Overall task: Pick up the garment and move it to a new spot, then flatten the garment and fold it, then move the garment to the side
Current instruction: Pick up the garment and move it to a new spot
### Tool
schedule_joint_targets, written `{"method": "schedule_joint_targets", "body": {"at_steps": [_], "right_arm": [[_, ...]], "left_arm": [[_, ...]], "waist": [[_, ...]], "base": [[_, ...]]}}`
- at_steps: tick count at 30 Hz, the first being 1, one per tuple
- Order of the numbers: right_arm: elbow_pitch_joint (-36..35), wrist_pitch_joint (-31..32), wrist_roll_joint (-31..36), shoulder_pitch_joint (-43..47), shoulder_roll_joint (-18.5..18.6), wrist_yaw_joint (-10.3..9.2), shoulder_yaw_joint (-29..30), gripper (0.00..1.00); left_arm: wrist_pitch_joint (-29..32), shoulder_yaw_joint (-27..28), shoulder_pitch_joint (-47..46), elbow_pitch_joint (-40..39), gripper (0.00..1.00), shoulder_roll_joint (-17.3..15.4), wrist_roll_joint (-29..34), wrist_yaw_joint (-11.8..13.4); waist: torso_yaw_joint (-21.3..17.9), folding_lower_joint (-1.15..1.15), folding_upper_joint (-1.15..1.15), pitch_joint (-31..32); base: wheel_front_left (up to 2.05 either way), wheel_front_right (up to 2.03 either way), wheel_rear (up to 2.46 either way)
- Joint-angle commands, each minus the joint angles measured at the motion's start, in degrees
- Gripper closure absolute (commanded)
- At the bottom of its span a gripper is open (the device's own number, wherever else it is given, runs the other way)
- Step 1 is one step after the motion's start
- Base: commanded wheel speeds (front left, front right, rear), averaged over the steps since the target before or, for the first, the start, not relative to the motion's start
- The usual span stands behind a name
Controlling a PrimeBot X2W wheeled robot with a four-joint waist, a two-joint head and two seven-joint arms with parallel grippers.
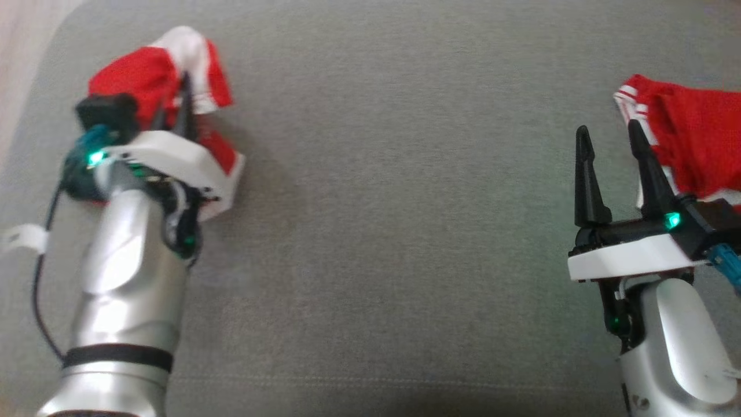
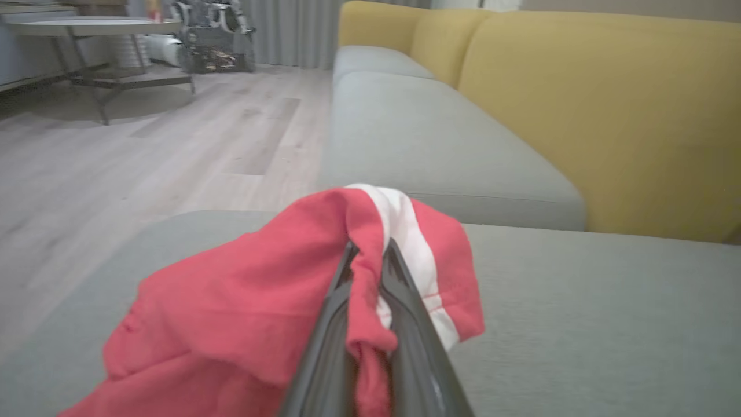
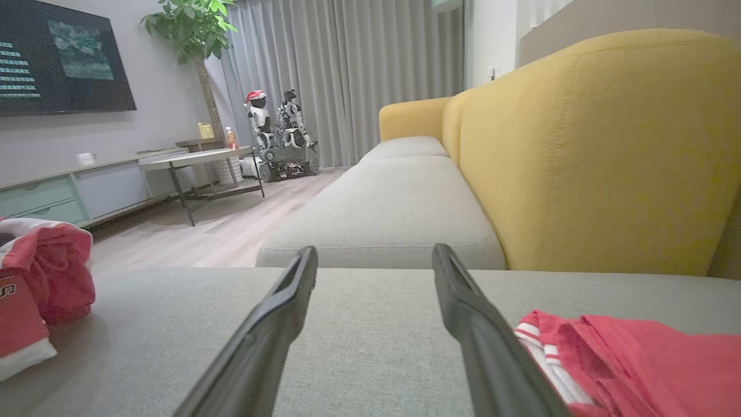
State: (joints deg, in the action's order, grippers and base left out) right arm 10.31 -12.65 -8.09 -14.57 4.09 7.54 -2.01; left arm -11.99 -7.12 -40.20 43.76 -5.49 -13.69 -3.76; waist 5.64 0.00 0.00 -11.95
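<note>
A crumpled red garment with white bands (image 1: 147, 75) lies at the far left of the grey cushion (image 1: 393, 174). My left gripper (image 1: 186, 81) is shut on a raised fold of it. In the left wrist view the two dark fingers (image 2: 405, 301) pinch a ridge of the red cloth (image 2: 243, 313), with the gripper (image 2: 367, 248) at the white stripe. My right gripper (image 1: 608, 128) stands open with nothing between its fingers, just left of a second piece of red cloth with white stripes (image 1: 694, 145). The right wrist view shows that gripper (image 3: 375, 252) open, the striped cloth (image 3: 637, 359) at its right and the held garment (image 3: 40, 278) far left.
The cushion's left edge borders a pale wooden floor (image 2: 145, 150). A yellow sofa back (image 3: 590, 150) rises behind a further grey seat cushion (image 3: 393, 214). Across the room stand a low table (image 3: 197, 159), a TV cabinet (image 3: 69, 191), a plant and another robot (image 3: 278, 133).
</note>
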Motion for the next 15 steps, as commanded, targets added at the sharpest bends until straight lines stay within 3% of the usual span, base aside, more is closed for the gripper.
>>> {"method": "schedule_joint_targets", "body": {"at_steps": [1, 10, 15], "right_arm": [[-1.33, -0.71, -0.33, -1.17, -0.68, -0.05, -1.62, 0.0], [0.15, -1.82, -1.5, -3.16, -1.11, -0.05, -2.3, 0.0], [1.2, -2.15, -2.47, -3.99, -1.18, -0.05, -3.47, 0.0]], "left_arm": [[0.51, 0.38, -1.45, -2.77, 1.0, -0.88, 0.6, -0.28], [3.51, -8.05, -2.72, -6.4, 1.0, 2.52, -2.13, 1.07], [3.1, -18.37, -4.05, -9.37, 1.0, 2.59, -11.91, 5.54]], "waist": [[-1.89, 0.0, 0.0, 0.17], [-7.69, 0.0, 0.0, -1.56], [-10.69, 0.0, 0.0, -2.37]], "base": [[0.0, 0.0, 0.0], [0.0, 0.0, 0.0], [0.0, 0.0, 0.0]]}}
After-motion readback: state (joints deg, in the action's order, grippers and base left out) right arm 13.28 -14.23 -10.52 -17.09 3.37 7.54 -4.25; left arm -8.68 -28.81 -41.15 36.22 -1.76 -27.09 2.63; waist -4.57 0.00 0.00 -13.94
